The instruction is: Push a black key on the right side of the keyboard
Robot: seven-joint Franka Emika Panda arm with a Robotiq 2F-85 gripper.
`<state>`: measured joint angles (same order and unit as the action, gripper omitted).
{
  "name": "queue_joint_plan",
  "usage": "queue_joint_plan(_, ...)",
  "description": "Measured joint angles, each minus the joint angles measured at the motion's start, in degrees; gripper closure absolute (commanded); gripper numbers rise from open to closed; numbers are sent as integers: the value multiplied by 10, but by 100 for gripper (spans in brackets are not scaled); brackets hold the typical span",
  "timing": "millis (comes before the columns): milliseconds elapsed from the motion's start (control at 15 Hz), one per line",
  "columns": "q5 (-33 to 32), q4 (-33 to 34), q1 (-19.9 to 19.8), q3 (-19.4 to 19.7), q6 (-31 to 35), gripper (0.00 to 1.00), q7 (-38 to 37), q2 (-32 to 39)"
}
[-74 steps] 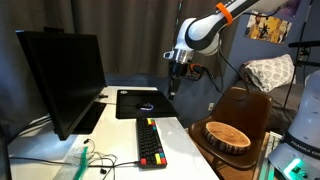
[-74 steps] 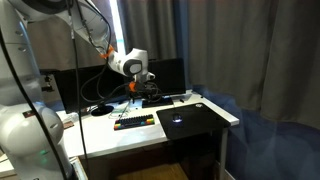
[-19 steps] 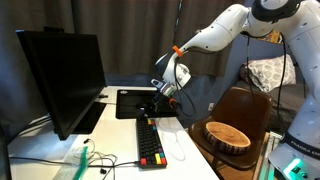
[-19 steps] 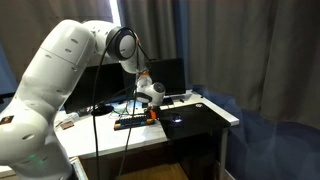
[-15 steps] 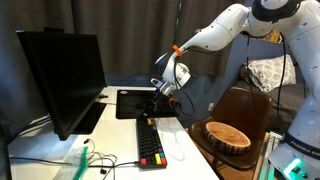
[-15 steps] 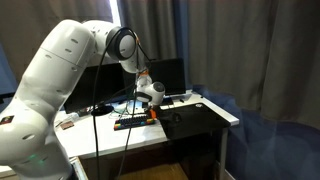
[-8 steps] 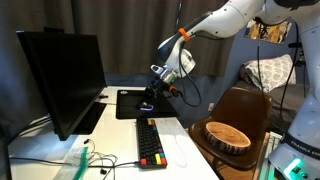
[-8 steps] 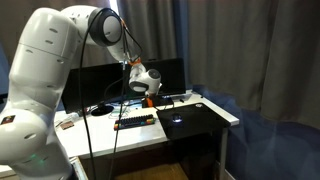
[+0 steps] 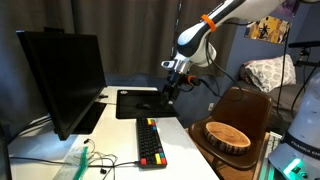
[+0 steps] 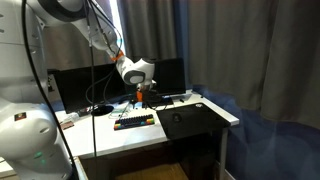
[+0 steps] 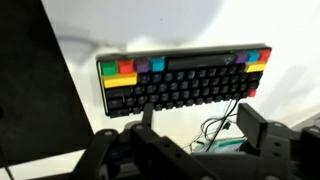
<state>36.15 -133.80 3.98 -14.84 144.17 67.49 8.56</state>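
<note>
The narrow black keyboard (image 9: 150, 142) lies on the white desk, with red, yellow and green keys at its near end. It also shows in the other exterior view (image 10: 133, 122). In the wrist view the keyboard (image 11: 185, 80) lies crosswise, with coloured keys at both ends and black keys between. My gripper (image 9: 167, 96) hangs in the air above the keyboard's far end, well clear of it, as the other exterior view (image 10: 140, 103) also shows. In the wrist view the gripper (image 11: 200, 125) is open and empty, with its two fingers apart.
A large black monitor (image 9: 60, 80) stands at one side of the desk. A black mouse pad (image 9: 138, 103) with a mouse (image 10: 177, 117) lies beyond the keyboard. A round slice of wood rests on a chair beside the desk. Cables (image 9: 95, 155) lie near the monitor.
My gripper was down at the keyboard's far end a second ago. It has since lifted up and away and now hangs higher above the desk. The keyboard has not moved.
</note>
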Motion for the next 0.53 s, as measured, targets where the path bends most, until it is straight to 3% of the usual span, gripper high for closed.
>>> queue_joint_plan(200, -77, -4, 3, 14, -106, 0, -75, -51)
queue_joint_plan(400, -72, 8, 3, 25, -200, 0, -57, -90)
queue_joint_plan(533, -70, 15, 3, 32, -224, 0, -42, -99)
